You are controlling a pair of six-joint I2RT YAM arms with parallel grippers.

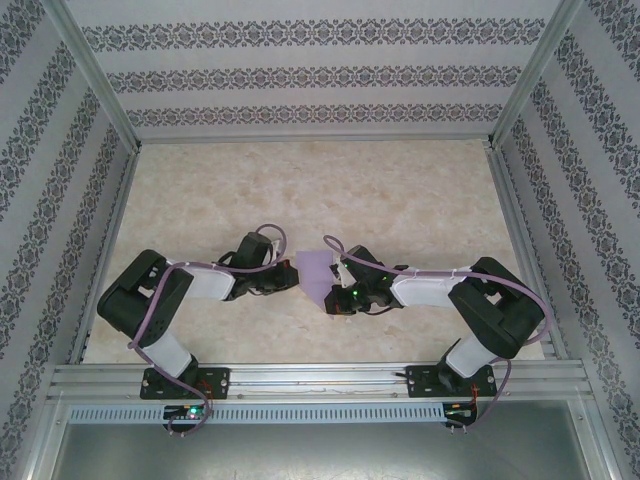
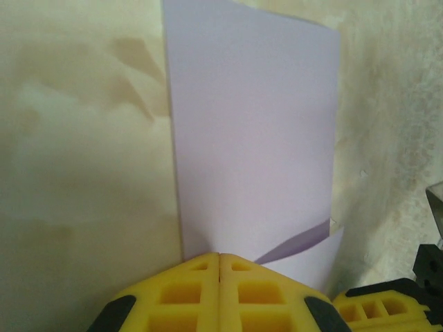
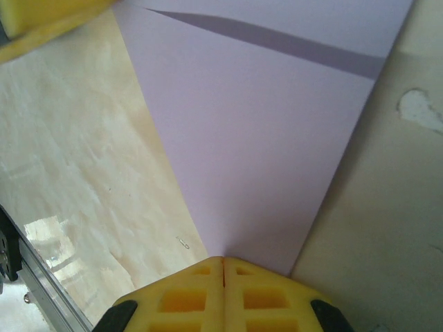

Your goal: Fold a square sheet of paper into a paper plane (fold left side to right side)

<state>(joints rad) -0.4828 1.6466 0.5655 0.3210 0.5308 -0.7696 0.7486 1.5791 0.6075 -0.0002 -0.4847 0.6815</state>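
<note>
Left pincer (image 2: 219, 259) shut on top of square sheet of paper (image 2: 256, 138), right pincer (image 3: 223, 261) clamped on opposite corner. Risk: arms pulling apart tear paper; uneven tension skews crease.

One square sheet of paper (image 1: 316, 276), two tools, left tool (image 2: 219, 256) and right tool (image 3: 223, 261), one table (image 1: 400, 200).

Here's the square sheet of paper (image 1: 315, 272), on the middle of the table (image 1: 420, 190) and a touch toward the near side, caught right between the two grippers. The left gripper (image 1: 290, 280) presses on it near its left edge, and the right gripper (image 1: 335, 292) pinches its right corner, so the tips almost face each other. One layer of the sheet overlaps another. The rail (image 1: 320, 375) runs along the near edge, in front of the sheet.
</note>
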